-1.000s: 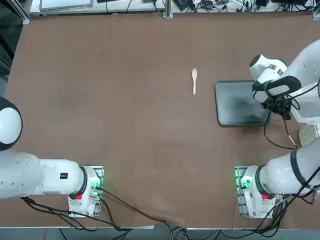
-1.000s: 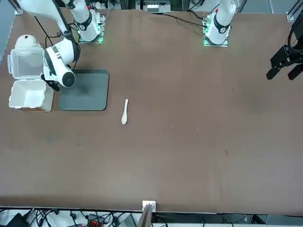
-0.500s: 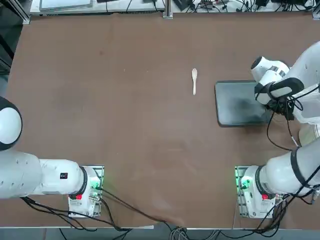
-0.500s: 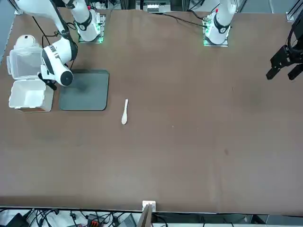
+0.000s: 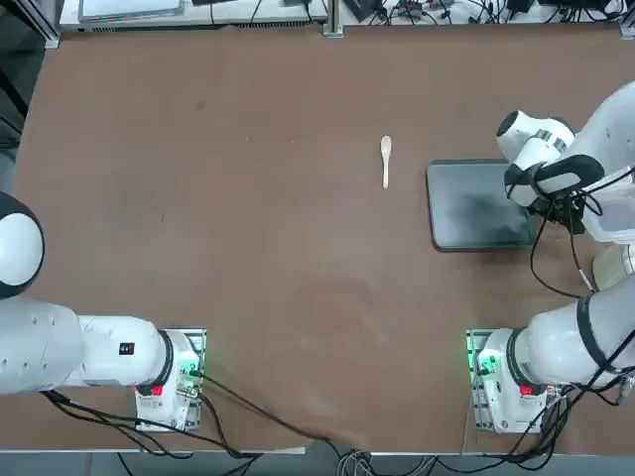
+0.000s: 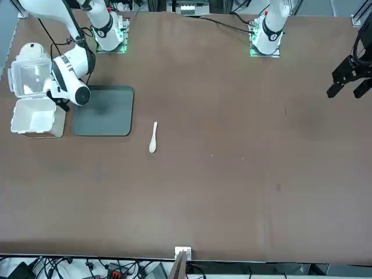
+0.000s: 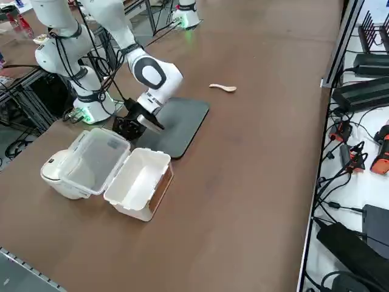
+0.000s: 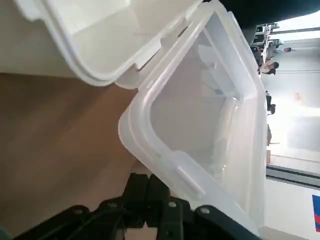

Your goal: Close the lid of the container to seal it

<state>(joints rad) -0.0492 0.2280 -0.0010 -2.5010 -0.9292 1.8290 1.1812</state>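
The container (image 7: 141, 182) is a small white box that stands open beside the tray, also visible in the front view (image 6: 35, 119). Its translucent lid (image 7: 94, 159) is swung back on the hinge and leans, tilted, on a white rounded object (image 7: 53, 175). My right gripper (image 7: 129, 126) hangs low at the lid's free edge, between lid and tray. In the wrist view the gripper (image 8: 148, 180) is shut, its dark fingers pressed together with nothing between them. The lid's rim (image 8: 172, 167) lies right at their tips.
A dark grey flat tray (image 6: 103, 110) lies next to the container. A small pale spoon (image 6: 153, 138) rests on the brown table beyond the tray. The container stands near the table's right edge.
My right wrist has shifted a little from the tray's corner toward the lid. The lid looks nudged slightly; the box, tray and spoon have not moved.
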